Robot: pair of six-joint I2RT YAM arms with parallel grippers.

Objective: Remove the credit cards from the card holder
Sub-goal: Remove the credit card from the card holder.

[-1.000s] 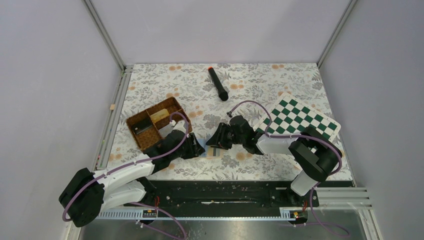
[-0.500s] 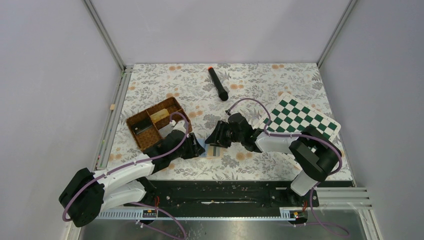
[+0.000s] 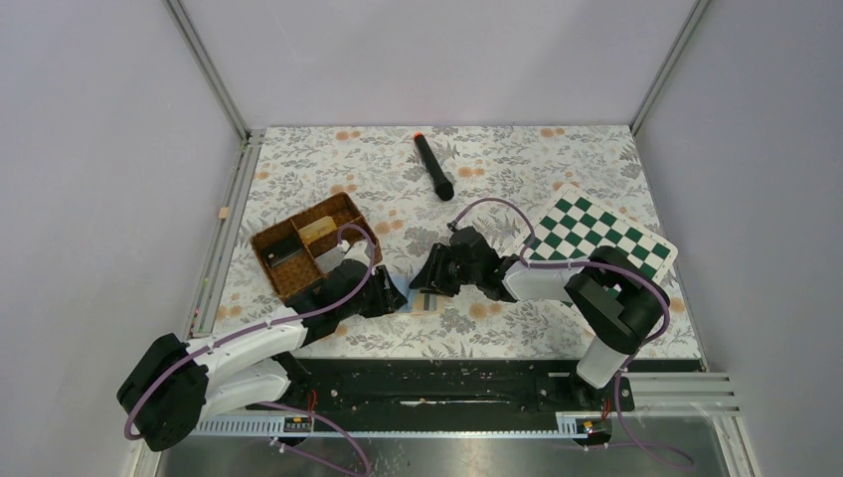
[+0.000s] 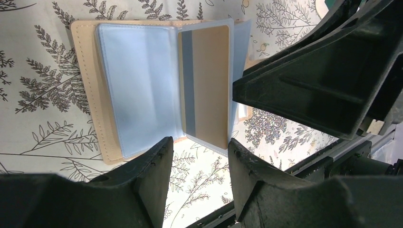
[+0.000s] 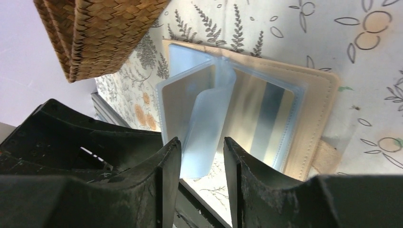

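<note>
a: where's the left gripper (image 4: pixel 197 159)?
b: at one long edge of the card holder (image 4: pixel 88 95). its jaws are partly apart with nothing between them, and one fingertip (image 4: pixel 159 149) overlaps the holder's tan rim. i can't tell if it presses down
a: and the right gripper (image 5: pixel 202 159)?
b: over the middle of the holder, jaws partly apart too. a clear plastic leaf (image 5: pixel 206 128) of the holder curls up between them, and i can't tell whether either finger touches it
a: what's inside the holder?
b: it lies open and flat on the table (image 3: pixel 557 159). the yellow-gold card (image 4: pixel 209 80) with its dark stripe sits in a sleeve on the half nearer the right gripper. the light blue card (image 4: pixel 138 80) is in the sleeve on the other half
a: anything around it?
b: a woven basket (image 3: pixel 298 268) is near the holder on the left arm's side. a green-white chequered board (image 3: pixel 596 234) is well apart from it on the right arm's side. a black stick with an orange tip (image 3: pixel 432 167) lies well beyond the holder, toward the far edge
</note>
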